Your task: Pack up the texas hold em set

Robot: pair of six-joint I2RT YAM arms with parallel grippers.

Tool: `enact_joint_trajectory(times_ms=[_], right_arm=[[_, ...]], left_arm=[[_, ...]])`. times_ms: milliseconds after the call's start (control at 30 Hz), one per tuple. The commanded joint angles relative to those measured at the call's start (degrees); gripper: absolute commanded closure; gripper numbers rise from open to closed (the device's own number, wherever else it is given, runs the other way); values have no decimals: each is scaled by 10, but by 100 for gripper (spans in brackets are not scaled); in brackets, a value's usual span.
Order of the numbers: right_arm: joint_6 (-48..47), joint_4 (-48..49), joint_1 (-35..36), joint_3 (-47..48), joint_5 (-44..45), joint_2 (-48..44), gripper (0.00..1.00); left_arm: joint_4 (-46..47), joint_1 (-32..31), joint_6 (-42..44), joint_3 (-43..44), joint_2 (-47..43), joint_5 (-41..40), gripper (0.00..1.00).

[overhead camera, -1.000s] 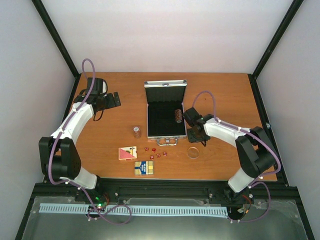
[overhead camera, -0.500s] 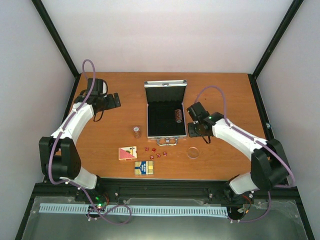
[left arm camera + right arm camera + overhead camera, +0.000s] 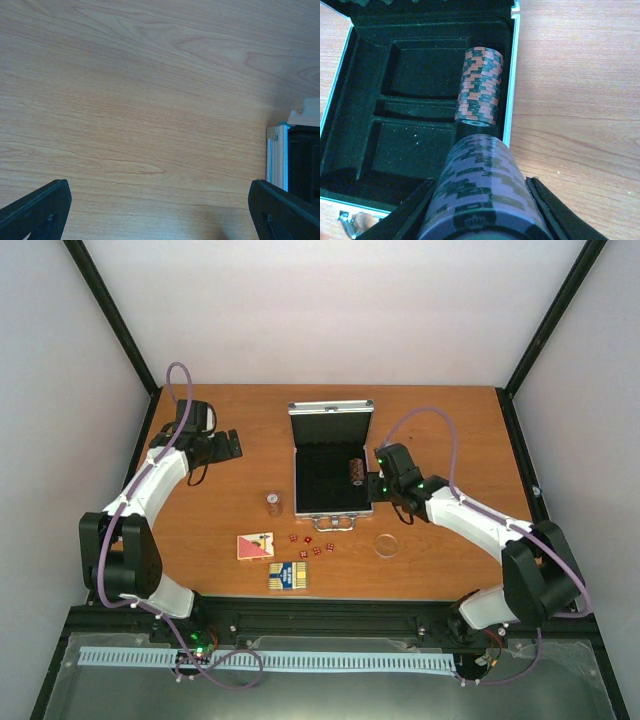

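Two ridged, cylindrical chip stacks line up at the silver-rimmed, black-felt case (image 3: pixel 508 100): the red stack (image 3: pixel 479 85) lies in its right-hand channel, while the right hand (image 3: pixel 482 215) is clamped on the purple stack (image 3: pixel 485 190). The left hand (image 3: pixel 160 215) is spread apart over the grained wooden tabletop (image 3: pixel 150 100).

The left arm (image 3: pixel 150 480) and right arm (image 3: pixel 470 518) wear smooth white shells on their long links, with boxy black housings at joints and bases. A purple cable (image 3: pixel 178 365) loops off each. The left tool (image 3: pixel 159 200) and right tool (image 3: pixel 480 210) carry flat, matte black fingers (image 3: pixel 35 210) shaped like wedges.
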Motion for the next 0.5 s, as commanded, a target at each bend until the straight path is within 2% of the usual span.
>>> enact_joint_trajectory(times_ms=[0, 267, 467], right_arm=[[-4, 160, 4, -20, -1, 15, 97], [10, 234, 16, -41, 7, 61, 97], [16, 251, 34, -46, 38, 94, 97]], left_arm=[[9, -2, -5, 8, 5, 6, 0], [4, -2, 2, 8, 11, 4, 0], [1, -2, 4, 7, 12, 6, 0]])
